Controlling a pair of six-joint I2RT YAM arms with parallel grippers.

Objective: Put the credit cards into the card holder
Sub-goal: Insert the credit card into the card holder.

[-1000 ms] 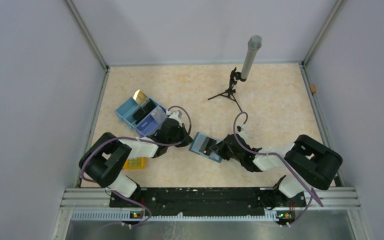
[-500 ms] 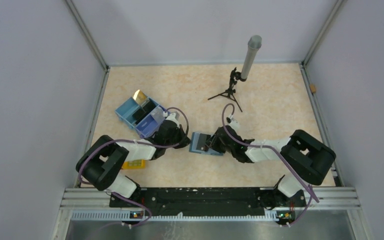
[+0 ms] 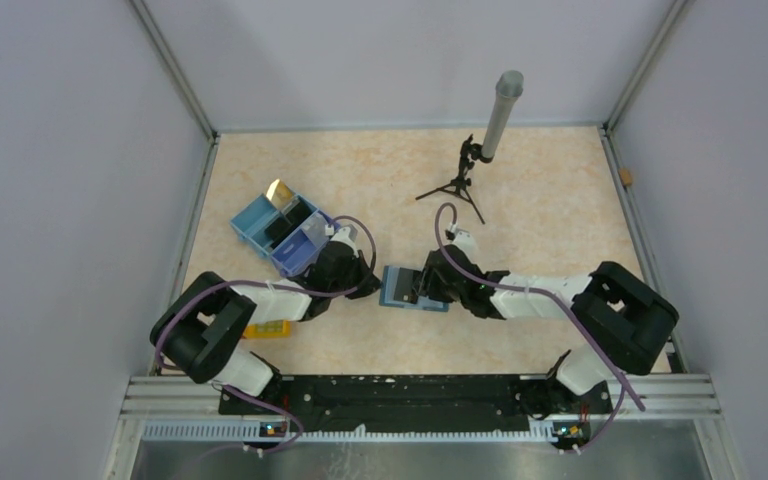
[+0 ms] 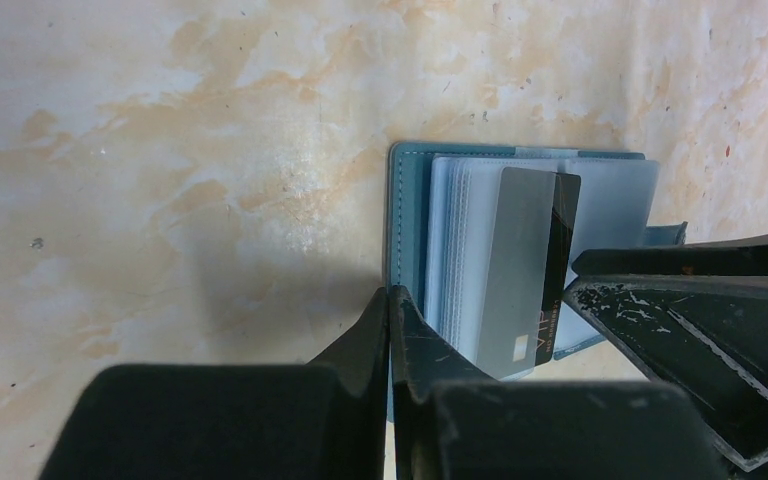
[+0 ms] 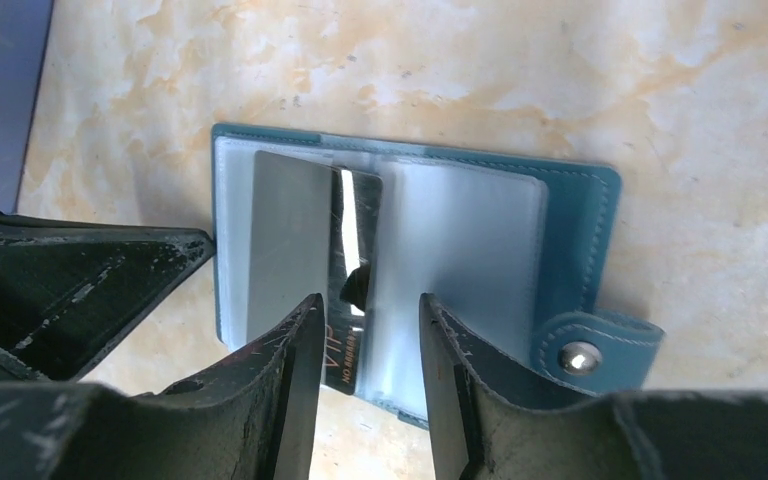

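Observation:
The teal card holder lies open on the table between my grippers, also in the left wrist view and the right wrist view. A grey credit card with a black band marked VIP lies on its clear left sleeves, overhanging the near edge; it also shows in the left wrist view. My right gripper is open, its jaws standing either side of the card's right edge over the holder's middle. My left gripper is shut, tips at the holder's left edge. A gold card and a pale silvery-blue card stand in the tray.
The blue partitioned tray box stands at the left behind my left arm. A yellow studded block lies near the left arm's base. A small black tripod with a grey cylinder stands at the back.
My right gripper has turned and opened over the holder. The holder has squared up against my left gripper's tips. The left arm has barely moved.

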